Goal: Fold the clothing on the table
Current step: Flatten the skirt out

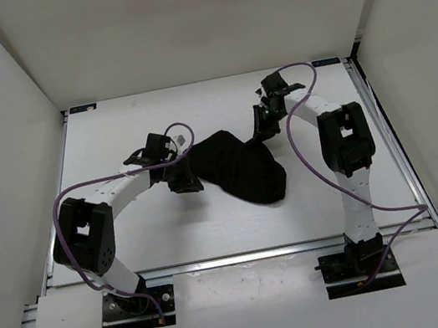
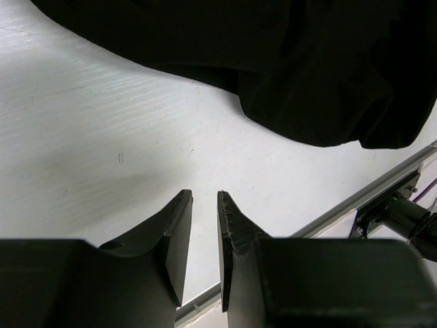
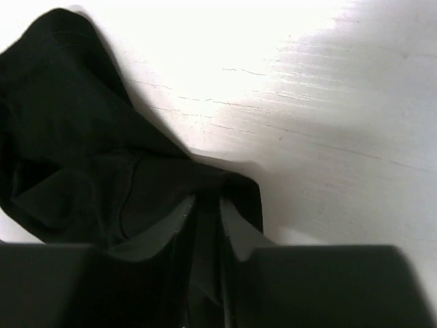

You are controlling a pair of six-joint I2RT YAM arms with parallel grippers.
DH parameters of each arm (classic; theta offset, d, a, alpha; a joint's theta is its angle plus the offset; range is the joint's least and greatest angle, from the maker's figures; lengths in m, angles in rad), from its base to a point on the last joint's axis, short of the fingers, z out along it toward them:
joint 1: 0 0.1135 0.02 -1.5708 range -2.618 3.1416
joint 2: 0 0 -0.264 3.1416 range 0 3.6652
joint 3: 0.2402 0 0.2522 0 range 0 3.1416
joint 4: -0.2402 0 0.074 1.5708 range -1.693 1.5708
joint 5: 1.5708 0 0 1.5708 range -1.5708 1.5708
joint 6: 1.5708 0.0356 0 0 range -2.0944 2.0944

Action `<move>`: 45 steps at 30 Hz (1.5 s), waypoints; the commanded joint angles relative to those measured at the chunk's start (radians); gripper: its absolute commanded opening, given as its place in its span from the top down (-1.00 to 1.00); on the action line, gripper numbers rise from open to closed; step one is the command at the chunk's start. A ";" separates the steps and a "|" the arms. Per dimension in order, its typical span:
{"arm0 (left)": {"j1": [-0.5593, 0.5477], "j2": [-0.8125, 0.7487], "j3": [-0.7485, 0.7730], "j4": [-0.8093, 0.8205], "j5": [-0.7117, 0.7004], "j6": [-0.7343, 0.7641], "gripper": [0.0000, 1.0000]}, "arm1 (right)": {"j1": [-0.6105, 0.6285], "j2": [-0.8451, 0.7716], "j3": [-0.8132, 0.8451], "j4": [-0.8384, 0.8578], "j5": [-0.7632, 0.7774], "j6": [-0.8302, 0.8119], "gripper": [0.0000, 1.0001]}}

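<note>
two arms: both reach in from the near edge of the table [image 1: 129, 231], one to each side of the clothing [image 1: 245, 168].
clothing: one black matte garment, crumpled in a loose heap with soft folds, not laid flat.
clothing position: on the white tabletop around its middle, a little right of centre in the top view, its bulk sagging toward the near side.
left gripper [image 2: 203, 198]: low over bare white table, just beside the left edge of the heap in the top view.
left fingers [image 2: 179, 225]: slightly apart, with a narrow gap through which the white surface shows; nothing sits between them.
left wrist view: the clothing [image 2: 307, 68] fills the top of the view, ahead of the fingertips and apart from them.
right gripper [image 3: 207, 205]: down on the far right corner of the heap.
right fingers [image 3: 235, 229]: drawn close together, pinching a raised ridge of black fabric; creases run out from the tips.
right wrist view: the rest of the clothing [image 3: 68, 150] spreads to the left, bare table [image 3: 341, 102] to the right.
metal rail [image 2: 355, 198]: silver strip along the table's edge.
cables [image 1: 64, 200]: purple, looping over each arm.
</note>
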 commanded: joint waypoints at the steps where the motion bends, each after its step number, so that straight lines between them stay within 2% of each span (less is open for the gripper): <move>1: 0.011 -0.060 0.005 -0.001 0.021 0.013 0.35 | -0.005 0.003 0.025 0.037 -0.042 0.009 0.67; 3: 0.014 -0.063 0.007 -0.001 0.023 0.013 0.35 | -0.007 -0.016 0.014 0.053 -0.061 0.013 1.00; 7: 0.023 -0.073 -0.006 -0.003 0.020 0.013 0.36 | 0.030 -0.158 -0.049 0.132 -0.070 -0.002 0.99; 11: 0.057 -0.098 -0.025 0.005 0.004 0.000 0.36 | 0.111 -0.367 -0.140 0.097 -0.088 -0.034 1.00; 14: 0.097 -0.113 -0.044 0.010 -0.002 0.002 0.37 | 0.217 -0.505 -0.229 0.009 -0.137 -0.071 0.99; 16: 0.136 -0.118 -0.039 -0.003 0.003 0.000 0.38 | 0.329 -0.565 -0.245 -0.105 -0.189 -0.117 1.00; 18: 0.166 -0.121 -0.036 -0.009 -0.008 0.013 0.38 | 0.398 -0.583 -0.260 -0.293 -0.254 -0.183 1.00; 20: 0.195 -0.118 -0.035 -0.015 -0.013 0.022 0.38 | 0.456 -0.618 -0.297 -0.396 -0.205 -0.182 0.77; 21: 0.198 -0.115 -0.030 -0.016 -0.011 0.026 0.38 | 0.460 -0.632 -0.319 -0.410 -0.176 -0.169 0.72; 24: 0.181 -0.092 -0.003 -0.049 -0.045 0.031 0.38 | 0.371 -0.708 -0.336 -0.366 -0.072 -0.154 0.48; 27: 0.154 -0.070 0.040 -0.063 -0.063 0.028 0.38 | 0.264 -0.708 -0.302 -0.285 -0.042 -0.131 0.47; 29: 0.134 -0.066 0.080 -0.052 -0.050 0.004 0.40 | 0.224 -0.712 -0.313 -0.219 -0.067 -0.117 0.44; 31: 0.106 -0.046 0.105 -0.030 -0.033 -0.021 0.38 | 0.213 -0.705 -0.343 -0.114 -0.017 -0.093 0.45; 34: 0.026 -0.004 0.128 0.019 -0.026 -0.062 0.41 | 0.197 -0.640 -0.391 -0.044 0.046 -0.048 0.61; 38: -0.055 0.054 0.097 0.054 -0.075 -0.121 0.56 | 0.167 -0.521 -0.395 -0.042 0.047 0.010 0.88; 41: -0.094 0.048 0.053 0.040 -0.132 -0.142 0.65 | 0.185 -0.473 -0.420 -0.064 0.027 0.016 0.89; 45: -0.130 0.066 0.054 -0.111 -0.261 -0.107 0.74 | 0.217 -0.416 -0.458 -0.127 -0.010 -0.004 0.91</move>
